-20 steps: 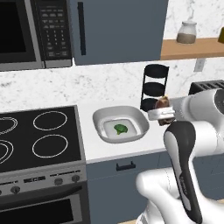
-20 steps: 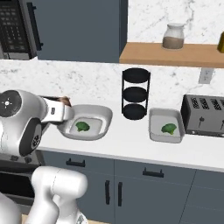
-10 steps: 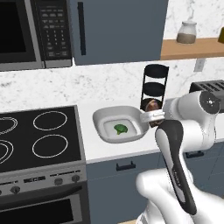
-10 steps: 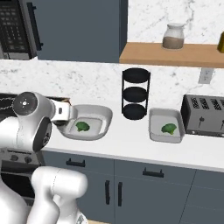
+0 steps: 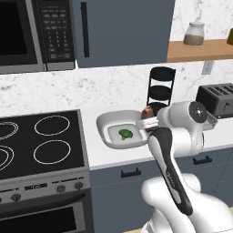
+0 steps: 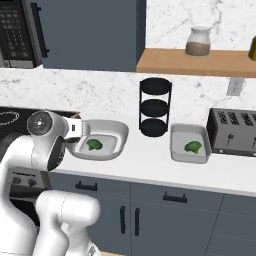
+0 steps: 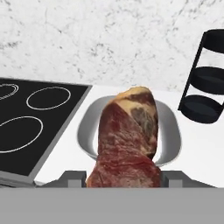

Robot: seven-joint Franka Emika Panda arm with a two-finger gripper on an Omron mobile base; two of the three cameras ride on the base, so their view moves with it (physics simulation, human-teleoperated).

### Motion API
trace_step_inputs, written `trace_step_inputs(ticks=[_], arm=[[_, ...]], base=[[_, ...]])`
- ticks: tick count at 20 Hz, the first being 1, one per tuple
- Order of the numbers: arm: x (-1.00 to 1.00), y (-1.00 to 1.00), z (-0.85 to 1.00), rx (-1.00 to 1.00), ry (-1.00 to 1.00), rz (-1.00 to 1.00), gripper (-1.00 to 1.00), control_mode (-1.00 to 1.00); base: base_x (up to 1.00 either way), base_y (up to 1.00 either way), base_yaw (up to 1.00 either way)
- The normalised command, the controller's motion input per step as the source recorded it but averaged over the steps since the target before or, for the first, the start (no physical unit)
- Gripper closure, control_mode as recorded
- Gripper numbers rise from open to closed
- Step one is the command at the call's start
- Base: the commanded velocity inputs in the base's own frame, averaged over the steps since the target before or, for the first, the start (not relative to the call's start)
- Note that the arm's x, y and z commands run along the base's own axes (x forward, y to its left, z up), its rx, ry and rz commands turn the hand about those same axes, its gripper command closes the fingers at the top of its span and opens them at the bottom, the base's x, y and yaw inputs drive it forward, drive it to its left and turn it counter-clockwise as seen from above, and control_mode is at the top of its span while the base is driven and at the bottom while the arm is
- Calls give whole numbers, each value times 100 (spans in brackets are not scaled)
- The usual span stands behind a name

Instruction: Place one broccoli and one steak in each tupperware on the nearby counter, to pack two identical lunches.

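Observation:
My gripper [image 7: 124, 177] is shut on a raw red-brown steak [image 7: 127, 140], which stands upright between the fingers. Just beyond it on the white counter [image 5: 118, 157] lies the large oval tupperware [image 7: 87, 127]. In the left base view the gripper [image 5: 148, 116] holds the steak [image 5: 147, 110] over the right rim of that tupperware [image 5: 105, 127], and a broccoli [image 5: 125, 134] lies inside. From the right base view the oval tupperware [image 6: 112, 132] holds its broccoli [image 6: 93, 145]. The smaller rectangular tupperware [image 6: 189, 134] holds another broccoli [image 6: 192, 147].
A black three-tier rack [image 6: 155, 107] stands between the two containers, close to the gripper's right. A toaster [image 6: 232, 130] sits at the counter's far right and a black stove [image 5: 41, 141] on the left. A jar [image 5: 193, 34] rests on the wooden shelf above.
The arm has swung left with the steak, from beside the rack to the right rim of the oval tupperware. The broccoli pieces have stayed put.

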Motion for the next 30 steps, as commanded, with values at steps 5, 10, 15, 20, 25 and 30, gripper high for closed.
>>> trace_step_inputs(ticks=[5,10,15,20,25,30], arm=[[18,0,-18,0,3,0,100,-100],[38,-11,-20,-4,7,0,100,-100],[44,0,-23,-24,0,0,100,-100],[26,-1,-44,-10,0,0,100,-100],[14,-5,-32,-2,0,0,100,-100],[20,0,-3,-7,-1,0,100,-100]], base=[[0,0,0],[0,0,0],[0,0,0],[0,0,0],[0,0,0],[0,0,0]])
